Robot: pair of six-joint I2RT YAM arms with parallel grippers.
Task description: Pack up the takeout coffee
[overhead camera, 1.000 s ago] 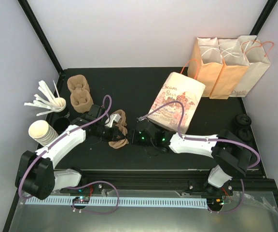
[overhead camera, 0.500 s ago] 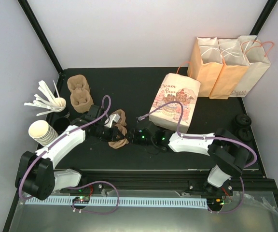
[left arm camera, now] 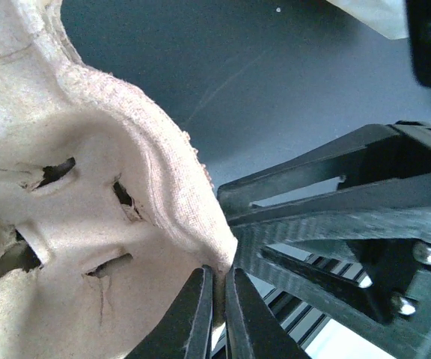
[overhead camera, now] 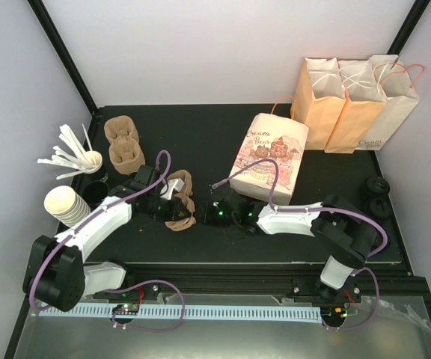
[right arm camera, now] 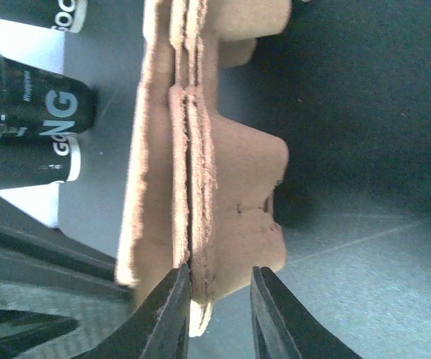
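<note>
A brown pulp cup carrier (overhead camera: pixel 182 182) sits at the table's middle left, held up between both arms. My left gripper (left arm camera: pixel 217 271) is shut on the thin rim of the carrier (left arm camera: pixel 88 224). My right gripper (right arm camera: pixel 219 273) is open around the opposite edge of the carrier (right arm camera: pixel 230 172). One finger sits in the slit between nested layers and the other stands a little off the outer face. The takeout coffee (right arm camera: pixel 47 112), a black cup with a ridged black lid, shows beyond the carrier in the right wrist view, far from both grippers.
Two unlidded black cups (right arm camera: pixel 36 161) flank the coffee. A printed paper bag (overhead camera: pixel 269 157) lies behind the right arm, with three upright bags (overhead camera: pixel 354 93) at the back right. More pulp carriers (overhead camera: pixel 123 142), white cups (overhead camera: pixel 66 203) and stirrers (overhead camera: pixel 73 153) stand left, loose black lids (overhead camera: pixel 377 196) right.
My right arm has slid left up to the carrier and its jaws have narrowed. The carrier and left gripper shifted slightly left. The printed bag has turned a little.
</note>
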